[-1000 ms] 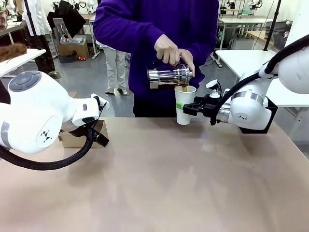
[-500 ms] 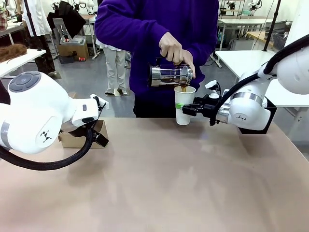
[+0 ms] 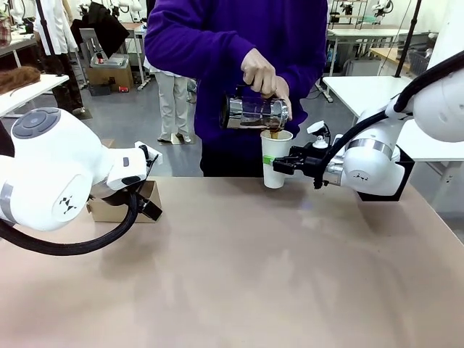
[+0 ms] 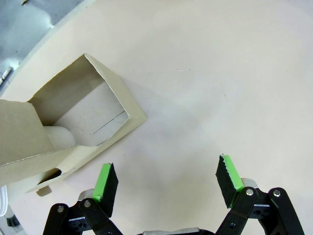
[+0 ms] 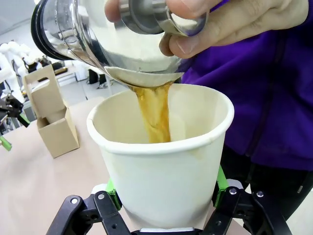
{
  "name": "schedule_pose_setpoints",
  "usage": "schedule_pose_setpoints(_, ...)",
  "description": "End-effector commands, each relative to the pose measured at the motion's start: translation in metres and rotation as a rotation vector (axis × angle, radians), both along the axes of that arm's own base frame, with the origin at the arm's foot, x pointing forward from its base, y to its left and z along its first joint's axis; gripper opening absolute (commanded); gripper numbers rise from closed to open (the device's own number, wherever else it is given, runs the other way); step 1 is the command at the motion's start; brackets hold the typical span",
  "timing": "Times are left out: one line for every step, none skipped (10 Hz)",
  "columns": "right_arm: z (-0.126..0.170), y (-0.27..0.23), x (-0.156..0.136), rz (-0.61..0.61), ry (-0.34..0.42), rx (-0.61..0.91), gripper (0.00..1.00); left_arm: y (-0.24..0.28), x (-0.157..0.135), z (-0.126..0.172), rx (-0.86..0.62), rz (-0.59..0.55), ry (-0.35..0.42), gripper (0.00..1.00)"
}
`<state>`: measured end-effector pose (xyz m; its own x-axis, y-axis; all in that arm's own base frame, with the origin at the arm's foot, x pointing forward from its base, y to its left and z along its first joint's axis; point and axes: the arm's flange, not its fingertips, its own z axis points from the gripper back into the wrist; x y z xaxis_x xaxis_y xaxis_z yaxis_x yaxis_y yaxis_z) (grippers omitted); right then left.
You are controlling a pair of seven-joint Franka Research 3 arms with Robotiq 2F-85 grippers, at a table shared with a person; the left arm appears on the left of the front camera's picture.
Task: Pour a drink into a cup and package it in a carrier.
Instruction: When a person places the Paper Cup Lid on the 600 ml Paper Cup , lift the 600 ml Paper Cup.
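Person holds jug (image 3: 254,112) slightly above cup (image 3: 272,145), still filling it with drink (image 5: 154,115); robot pinches cup in right jaws, spreads left jaws.

drink (image 5: 155,115): amber stream pouring from tilted jug (image 3: 254,112) | cup (image 3: 277,158): white, upright, open-topped | carrier (image 3: 109,211): brown cardboard, table's left

You've got the cup (image 3: 277,156) at the table's (image 3: 254,275) far edge, right of middle, between the fingers of the right gripper (image 3: 280,164). The press jug (image 3: 254,112) is tipped right above it in the person's hand (image 3: 261,72), drink (image 5: 154,115) falling into the cup. The carrier (image 3: 106,211) sits far left behind your left arm, left gripper (image 4: 166,176) over the table just beside it.
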<state>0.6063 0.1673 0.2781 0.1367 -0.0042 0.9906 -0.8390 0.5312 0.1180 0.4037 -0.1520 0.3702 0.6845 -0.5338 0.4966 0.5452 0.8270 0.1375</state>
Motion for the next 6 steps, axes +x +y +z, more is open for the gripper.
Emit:
schedule_pose_setpoints(0.0014, 0.0032, 0.0000, -0.018, -0.010, 0.007, 0.80, 0.0003, -0.0002, 0.0003, -0.003, 0.000, 0.000, 1.00)
schedule_pose_setpoints(0.0014, 0.0032, 0.0000, -0.018, -0.010, 0.007, 0.80, 0.0003, -0.0002, 0.0003, -0.003, 0.000, 0.000, 1.00)
schedule_pose_setpoints(0.0014, 0.0032, 0.0000, -0.018, -0.010, 0.007, 0.80, 0.0003, -0.0002, 0.0003, -0.003, 0.000, 0.000, 1.00)
schedule_pose_setpoints(0.0014, 0.0032, 0.0000, -0.018, -0.010, 0.007, 0.80, 0.0003, -0.0002, 0.0003, -0.003, 0.000, 0.000, 1.00)
schedule_pose_setpoints(0.0014, 0.0032, 0.0000, -0.018, -0.010, 0.007, 0.80, 0.0003, -0.0002, 0.0003, -0.003, 0.000, 0.000, 1.00)
schedule_pose_setpoints(0.0014, 0.0032, 0.0000, -0.018, -0.010, 0.007, 0.80, 0.0003, -0.0002, 0.0003, -0.003, 0.000, 0.000, 1.00)
